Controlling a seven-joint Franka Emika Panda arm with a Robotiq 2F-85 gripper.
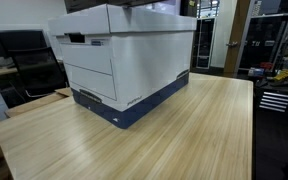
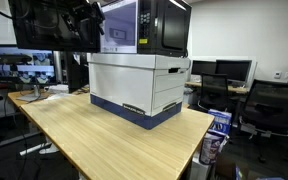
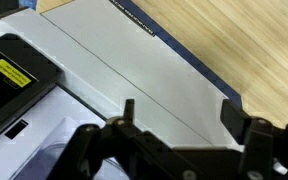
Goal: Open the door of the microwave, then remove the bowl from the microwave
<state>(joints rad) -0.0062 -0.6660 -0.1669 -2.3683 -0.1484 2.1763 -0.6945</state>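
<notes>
Gripper: jaws apart, empty, hanging left of the microwave. Door looks swung open, so opening judged done and bowl removal is in hand. Bowl visible inside microwave. Next: reach into cavity, grip rim, withdraw level.
</notes>
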